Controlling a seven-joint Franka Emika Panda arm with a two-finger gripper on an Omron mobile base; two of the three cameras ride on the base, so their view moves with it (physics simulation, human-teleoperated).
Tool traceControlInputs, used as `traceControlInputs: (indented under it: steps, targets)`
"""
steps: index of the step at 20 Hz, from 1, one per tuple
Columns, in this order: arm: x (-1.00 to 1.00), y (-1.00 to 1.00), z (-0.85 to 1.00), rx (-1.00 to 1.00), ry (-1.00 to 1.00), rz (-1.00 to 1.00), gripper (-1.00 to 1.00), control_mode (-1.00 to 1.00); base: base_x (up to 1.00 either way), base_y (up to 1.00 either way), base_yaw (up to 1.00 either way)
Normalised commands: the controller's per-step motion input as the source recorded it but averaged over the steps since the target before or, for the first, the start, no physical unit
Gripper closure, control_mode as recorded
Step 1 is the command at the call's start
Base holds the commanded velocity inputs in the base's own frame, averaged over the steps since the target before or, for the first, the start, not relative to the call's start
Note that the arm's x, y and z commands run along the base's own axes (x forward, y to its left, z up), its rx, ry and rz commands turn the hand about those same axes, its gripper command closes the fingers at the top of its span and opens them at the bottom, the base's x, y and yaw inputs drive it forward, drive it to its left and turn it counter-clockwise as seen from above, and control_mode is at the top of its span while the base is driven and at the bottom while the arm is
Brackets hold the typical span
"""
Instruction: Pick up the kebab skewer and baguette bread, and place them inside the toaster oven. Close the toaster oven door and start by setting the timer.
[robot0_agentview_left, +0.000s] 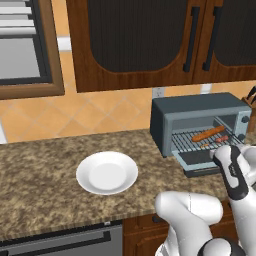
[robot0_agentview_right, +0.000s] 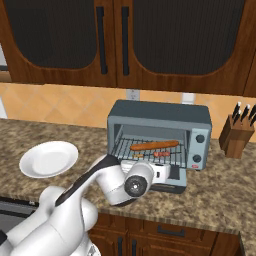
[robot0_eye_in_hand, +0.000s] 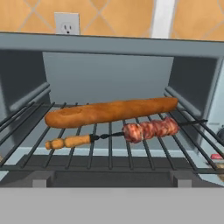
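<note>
The toaster oven (robot0_agentview_left: 195, 107) (robot0_agentview_right: 160, 115) stands on the counter with its door (robot0_agentview_left: 197, 162) (robot0_agentview_right: 172, 188) folded down flat in front. On the wire rack inside lies the baguette bread (robot0_agentview_left: 208, 133) (robot0_agentview_right: 154, 145) (robot0_eye_in_hand: 111, 111), long and orange-brown. Just in front of it, parallel, rests the kebab skewer (robot0_agentview_left: 220, 139) (robot0_agentview_right: 160, 154) (robot0_eye_in_hand: 148, 129), its meat chunks toward the right. My gripper (robot0_agentview_left: 216, 154) (robot0_agentview_right: 176, 173) hovers over the lowered door, facing the oven mouth, open and holding nothing.
A white plate (robot0_agentview_left: 106, 172) (robot0_agentview_right: 48, 158) sits bare on the granite counter left of the oven. A knife block (robot0_agentview_right: 236, 135) stands to the oven's right. The oven's knobs (robot0_agentview_right: 200, 139) are on its right side. Dark wooden cabinets hang overhead.
</note>
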Motion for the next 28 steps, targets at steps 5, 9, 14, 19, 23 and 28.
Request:
traceControlInputs:
  steps: [5,9,14,19,23,28]
  targets:
    - [0.12,0.0,0.0,0.0,0.0,0.0,-1.0,-1.0,0.0,0.0,0.0]
    - [0.08,0.0,0.0,0.0,0.0,0.0,-1.0,-1.0,0.0,0.0,0.0]
    - [0.06,0.0,-0.05,0.0,0.0,0.0,-1.0,-1.0,0.0,0.0,0.0]
    - [0.0,0.0,-0.17,0.0,0.0,0.0,-1.0,-1.0,0.0,0.0,0.0]
    - [0.0,0.0,-0.05,0.0,0.0,0.0,-1.0,-1.0,0.0,0.0,0.0]
    - [0.06,0.0,0.0,0.0,0.0,0.0,-1.0,-1.0,0.0,0.0,0.0]
